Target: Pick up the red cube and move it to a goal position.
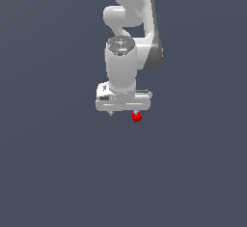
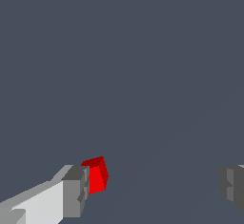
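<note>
The red cube [image 1: 137,118] is tiny and lies just below the gripper's finger on the exterior view's right. In the wrist view the red cube [image 2: 96,175] sits against the inner face of one grey fingertip [image 2: 76,192]. The other fingertip [image 2: 233,185] stands far from it. The white gripper [image 1: 124,112] points straight down with its jaws spread wide, much wider than the cube, and it holds nothing. In the wrist view the gripper [image 2: 155,187] has bare floor between its fingertips apart from the cube.
The white arm [image 1: 128,23] rises behind and above the gripper. All around is a plain dark grey-blue surface [image 1: 58,173] with no other objects and no visible goal marker.
</note>
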Controlling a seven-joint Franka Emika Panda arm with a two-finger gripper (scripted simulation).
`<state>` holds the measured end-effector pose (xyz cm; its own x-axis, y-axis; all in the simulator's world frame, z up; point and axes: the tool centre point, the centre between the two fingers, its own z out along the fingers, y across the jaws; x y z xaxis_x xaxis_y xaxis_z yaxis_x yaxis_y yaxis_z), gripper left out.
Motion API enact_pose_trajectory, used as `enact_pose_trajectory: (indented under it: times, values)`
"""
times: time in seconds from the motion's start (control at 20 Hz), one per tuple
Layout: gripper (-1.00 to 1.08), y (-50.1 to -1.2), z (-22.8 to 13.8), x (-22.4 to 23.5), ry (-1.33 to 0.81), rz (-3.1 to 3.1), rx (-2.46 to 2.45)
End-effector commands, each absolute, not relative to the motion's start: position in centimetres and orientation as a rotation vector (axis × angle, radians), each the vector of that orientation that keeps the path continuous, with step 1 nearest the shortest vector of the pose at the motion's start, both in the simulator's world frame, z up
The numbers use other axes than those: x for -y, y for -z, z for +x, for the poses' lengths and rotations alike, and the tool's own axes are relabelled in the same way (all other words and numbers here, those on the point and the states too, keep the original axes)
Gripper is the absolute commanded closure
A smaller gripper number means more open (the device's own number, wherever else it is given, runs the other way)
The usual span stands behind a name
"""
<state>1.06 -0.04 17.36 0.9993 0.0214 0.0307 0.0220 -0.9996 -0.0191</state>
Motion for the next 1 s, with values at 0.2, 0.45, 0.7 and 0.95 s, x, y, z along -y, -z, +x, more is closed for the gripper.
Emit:
enact_pose_trajectory:
  times: [0.2, 0.45, 0.7, 0.95]
  values:
    - [-0.92, -16.9, 0.8, -0.2, 0.046, -3.122, 0.046]
    - [-0.92, -15.1, 0.0, -1.2, 0.041, -3.123, 0.097]
    - [-0.92, -12.0, -1.7, -2.9, 0.031, -3.122, 0.187]
    - [-0.92, -7.8, -3.9, -5.0, 0.018, -3.117, 0.304]
